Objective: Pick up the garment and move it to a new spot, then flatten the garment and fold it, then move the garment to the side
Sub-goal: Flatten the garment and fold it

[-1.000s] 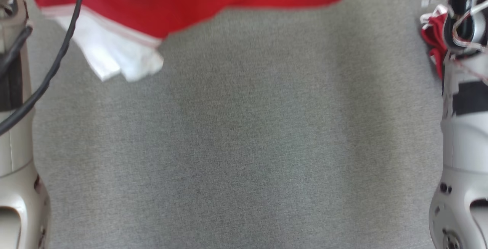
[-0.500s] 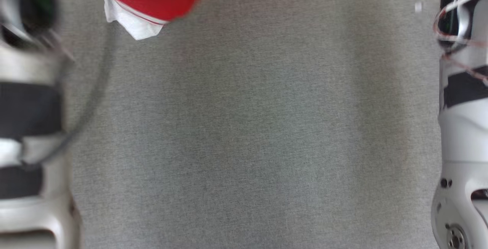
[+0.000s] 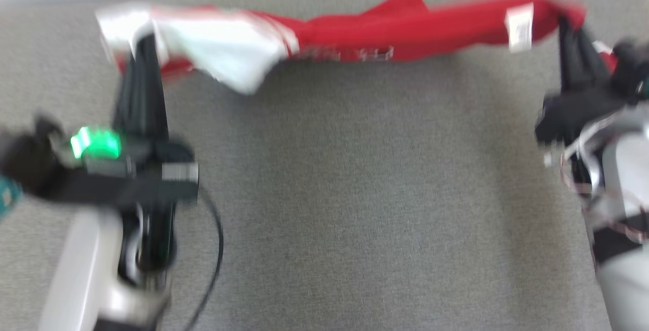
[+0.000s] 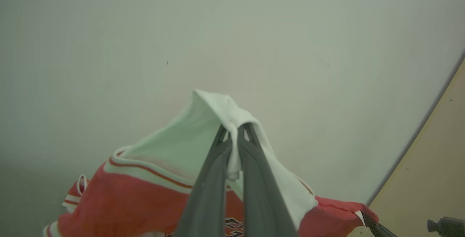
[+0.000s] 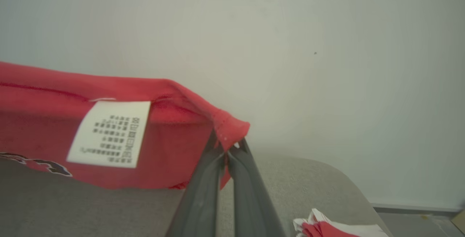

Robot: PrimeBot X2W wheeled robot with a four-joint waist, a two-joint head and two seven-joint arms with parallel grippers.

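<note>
The garment (image 3: 385, 37) is a red shirt with white sleeves, stretched in the air across the far part of the grey table between my two grippers. My left gripper (image 3: 142, 42) is shut on its white sleeve end (image 4: 232, 121). My right gripper (image 3: 565, 24) is shut on a red corner (image 5: 229, 130). A white care label (image 5: 109, 133) hangs near the right end. The shirt's lower part sags toward the table (image 3: 355, 194).
A pale wall (image 5: 254, 30) rises just behind the table's far edge. Another red and white cloth (image 5: 327, 226) lies on the table by my right arm. A black cable (image 3: 215, 240) loops beside my left forearm. The grey table surface spreads between my arms.
The camera has tilted up, so the far edge and both grippers came into view. The garment now hangs stretched between both grippers near the table's far edge.
</note>
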